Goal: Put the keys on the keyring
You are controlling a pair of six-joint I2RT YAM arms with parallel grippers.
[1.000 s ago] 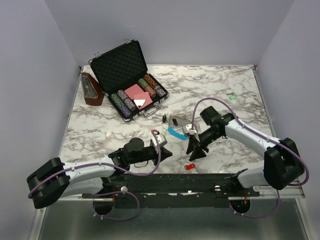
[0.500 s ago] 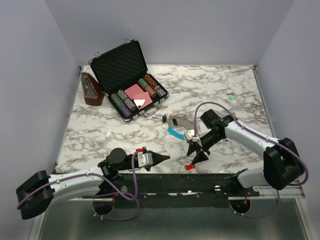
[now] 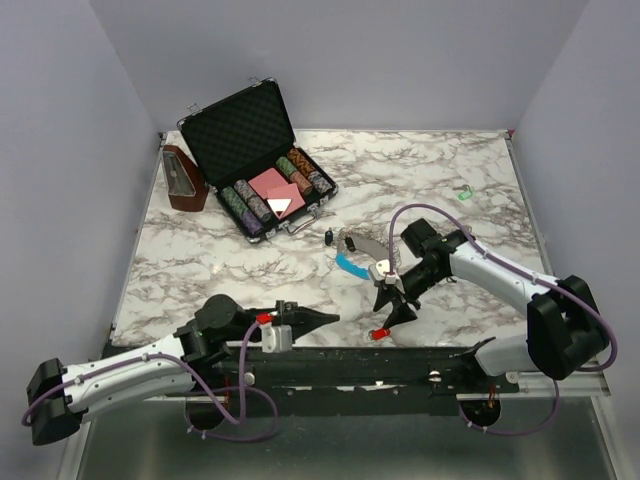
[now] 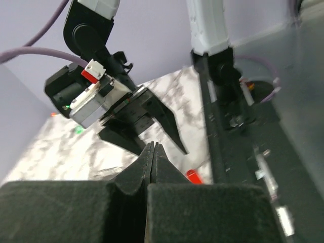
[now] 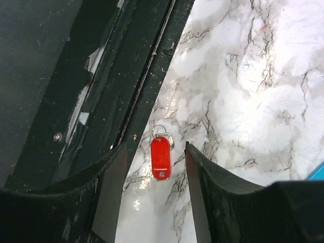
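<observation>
Overhead, the white marble-patterned table (image 3: 220,262) fills the middle of the frame. The left gripper (image 3: 325,318) is raised above the table at lower centre, its black fingers pressed together into one point with nothing between them. Right of it, the right gripper (image 3: 393,308) points down at the table with its jaws apart. The small red keyring tag (image 3: 380,333) lies just below those fingers, near the table's bottom edge. A silver-grey item with a bright blue curved section (image 3: 350,266), lies just above and left of the right gripper. An open black case of poker chips (image 3: 262,175) sits at upper left, with a brown wedge-shaped object (image 3: 183,180) beside it.

From the left wrist, the closed left fingers (image 4: 153,157) meet at lower centre. Beyond them the right gripper's two black fingers (image 4: 167,124) hang spread, and the red tag (image 4: 194,176) shows just right of the closed tips.

From the right wrist, the red tag (image 5: 161,157) lies flat on the marble at centre, a small metal loop (image 5: 162,132) at its upper end. It sits between the spread right fingers (image 5: 112,174), touching neither. A sliver of the blue section (image 5: 319,172) shows at the right edge.
</observation>
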